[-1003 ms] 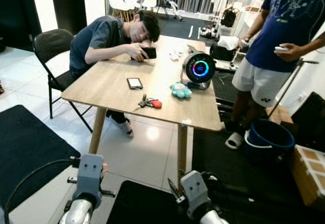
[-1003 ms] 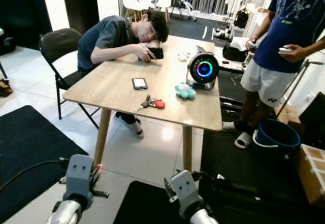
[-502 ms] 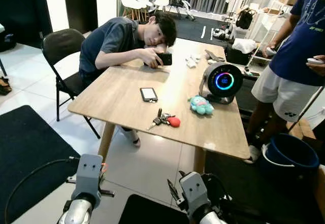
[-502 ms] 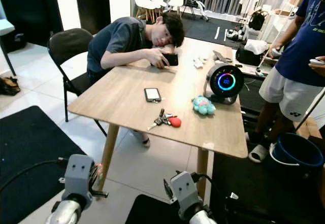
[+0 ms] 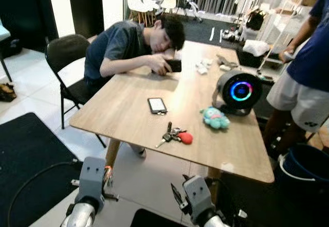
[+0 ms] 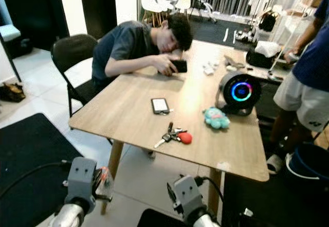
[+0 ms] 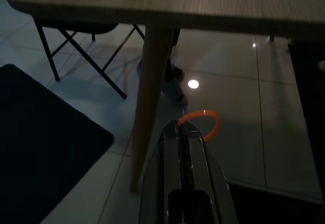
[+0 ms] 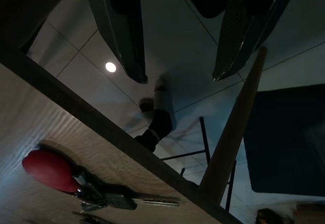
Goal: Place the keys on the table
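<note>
Here, one keys [image 5: 175, 136] bunch on table [image 5: 128, 111], left hand [image 7: 185, 132] clenched on orange ring [image 7: 209, 124], right hand [image 8: 177, 46] released.

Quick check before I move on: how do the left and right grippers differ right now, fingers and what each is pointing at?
The left gripper has its fingers pressed shut on an orange ring; the right gripper has its fingers spread apart with nothing between them. The left gripper looks at a table leg and floor under the tabletop; the right gripper looks past the table edge at the keys with their red fob. Both hang low, below the table.
</note>
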`<state>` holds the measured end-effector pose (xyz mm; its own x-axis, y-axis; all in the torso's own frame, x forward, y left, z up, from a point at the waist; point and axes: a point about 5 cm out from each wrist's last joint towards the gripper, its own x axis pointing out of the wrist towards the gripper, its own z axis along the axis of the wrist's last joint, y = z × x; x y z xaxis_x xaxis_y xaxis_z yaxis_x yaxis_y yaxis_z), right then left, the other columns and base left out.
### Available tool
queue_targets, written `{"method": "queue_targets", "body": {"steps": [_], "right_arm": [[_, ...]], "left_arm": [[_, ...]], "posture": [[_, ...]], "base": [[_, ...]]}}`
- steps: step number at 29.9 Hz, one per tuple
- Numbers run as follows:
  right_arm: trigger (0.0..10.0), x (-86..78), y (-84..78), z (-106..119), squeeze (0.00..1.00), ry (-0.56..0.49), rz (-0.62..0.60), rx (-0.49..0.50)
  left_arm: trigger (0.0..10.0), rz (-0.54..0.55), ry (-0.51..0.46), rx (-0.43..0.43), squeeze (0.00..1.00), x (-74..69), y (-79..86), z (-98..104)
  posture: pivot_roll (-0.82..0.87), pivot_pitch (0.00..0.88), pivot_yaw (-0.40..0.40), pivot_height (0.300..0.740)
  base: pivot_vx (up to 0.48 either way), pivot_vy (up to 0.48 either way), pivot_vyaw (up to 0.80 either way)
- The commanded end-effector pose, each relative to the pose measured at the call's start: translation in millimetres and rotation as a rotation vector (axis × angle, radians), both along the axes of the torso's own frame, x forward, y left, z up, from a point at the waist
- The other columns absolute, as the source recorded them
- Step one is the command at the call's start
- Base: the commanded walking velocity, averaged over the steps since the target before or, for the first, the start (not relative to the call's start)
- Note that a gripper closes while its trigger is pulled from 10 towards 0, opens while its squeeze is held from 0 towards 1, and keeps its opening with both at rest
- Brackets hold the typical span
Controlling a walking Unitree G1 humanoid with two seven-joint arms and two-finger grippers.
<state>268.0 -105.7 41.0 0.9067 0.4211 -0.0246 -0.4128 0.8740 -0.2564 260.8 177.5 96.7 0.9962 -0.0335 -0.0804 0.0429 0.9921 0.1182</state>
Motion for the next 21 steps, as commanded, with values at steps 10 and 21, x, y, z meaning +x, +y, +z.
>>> {"method": "queue_targets", "body": {"steps": [10, 21], "right_arm": [[10.0, 1.2, -12.3, 7.3, 0.0, -0.042, -0.049, -0.005], [10.0, 9.4, -16.8, 39.2, 0.0, -0.172, -0.085, 0.024]], "left_arm": [[10.0, -0.101, -0.143, -0.013, 0.0, 5.6, -16.7, 44.7], [10.0, -0.161, -0.28, 0.014, 0.0, 24.0, -42.0, 98.0]], "posture": [[0.14, 0.101, -0.063, 0.74], [0.12, 0.104, -0.043, 0.74]], "base": [[0.0, 0.0, 0.0], [0.0, 0.0, 0.0]]}}
